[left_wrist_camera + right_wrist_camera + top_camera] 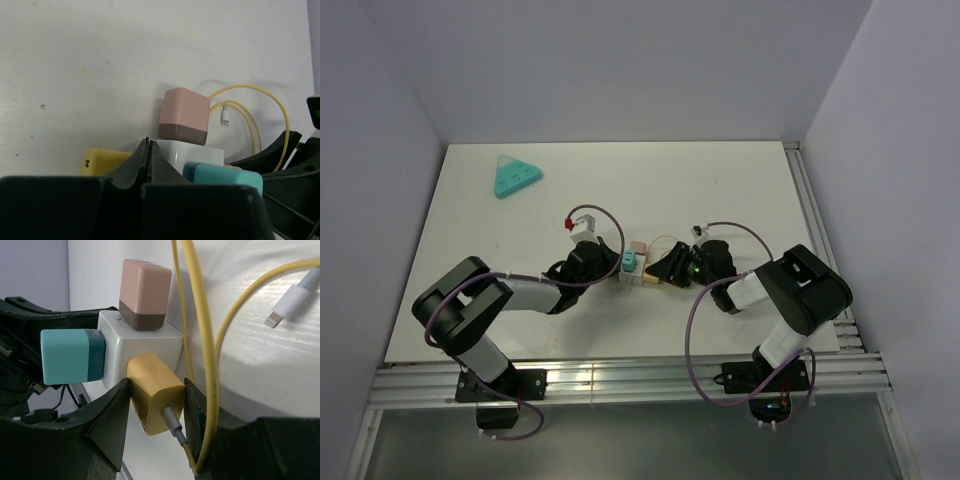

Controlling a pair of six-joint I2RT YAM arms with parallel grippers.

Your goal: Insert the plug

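Observation:
A white power cube (638,270) lies mid-table and shows in the right wrist view (142,340). A pink plug (145,292) and a teal plug (70,356) sit in two of its faces. My right gripper (157,390) is shut on a yellow plug (152,390), whose front is against a third face. Its yellow cable (200,340) loops past the right finger and ends in a white connector (276,317). My left gripper (148,143) is shut and empty, its tips at the cube (200,152). In the top view the grippers flank the cube, left (610,266) and right (665,270).
A teal triangular piece (516,176) lies at the far left. A small white box with a red part (582,222) is the left gripper's own camera. A small dark item (697,229) on the right gripper is its own camera. Metal rails (620,375) run along the near and right edges.

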